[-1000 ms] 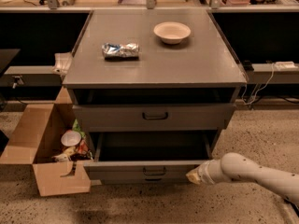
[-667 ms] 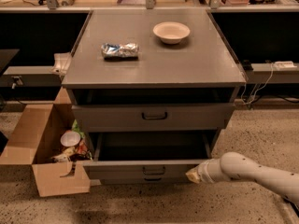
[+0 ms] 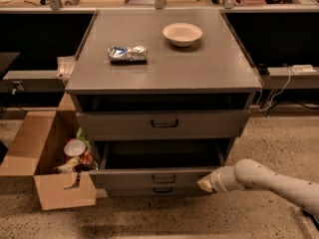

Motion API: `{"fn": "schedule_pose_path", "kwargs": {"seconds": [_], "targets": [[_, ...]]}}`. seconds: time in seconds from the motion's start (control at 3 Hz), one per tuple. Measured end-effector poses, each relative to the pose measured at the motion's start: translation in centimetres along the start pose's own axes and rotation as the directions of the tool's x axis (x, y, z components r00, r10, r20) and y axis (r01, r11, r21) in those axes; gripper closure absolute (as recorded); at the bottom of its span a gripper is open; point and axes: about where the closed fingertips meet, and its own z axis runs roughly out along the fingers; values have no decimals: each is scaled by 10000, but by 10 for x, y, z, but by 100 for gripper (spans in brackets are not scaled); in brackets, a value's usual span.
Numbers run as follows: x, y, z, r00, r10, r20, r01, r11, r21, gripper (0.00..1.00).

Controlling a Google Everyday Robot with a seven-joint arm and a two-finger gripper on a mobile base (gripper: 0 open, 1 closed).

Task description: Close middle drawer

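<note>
The grey cabinet (image 3: 164, 63) has three drawers. The middle drawer (image 3: 129, 179) is pulled out toward me, showing a dark, open inside; its small dark handle (image 3: 163, 179) sits at the centre of its shallow front. My gripper (image 3: 204, 184), on a white arm coming in from the lower right, is at the right end of that drawer front, touching it or very close. The top drawer (image 3: 124, 125) is nearly flush with the cabinet. The lowest drawer (image 3: 134, 190) shows only as a thin strip under the middle one.
A cream bowl (image 3: 182, 34) and a crumpled foil packet (image 3: 127, 53) lie on the cabinet top. An open cardboard box (image 3: 45, 153) with trash stands on the floor at the left, beside the open drawer. Speckled floor lies in front.
My gripper has edged slightly toward the cabinet, pushing the middle drawer's front. The drawer has gone in slightly.
</note>
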Motion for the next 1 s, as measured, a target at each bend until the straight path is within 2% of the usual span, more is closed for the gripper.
{"fn": "schedule_pose_path", "kwargs": {"seconds": [0.33,1.0], "targets": [[-12,-7,5,10000,39,91,-39,10000,-7,100],[-14,-9,8,9998,178,78,-179,9998,59,100]]}}
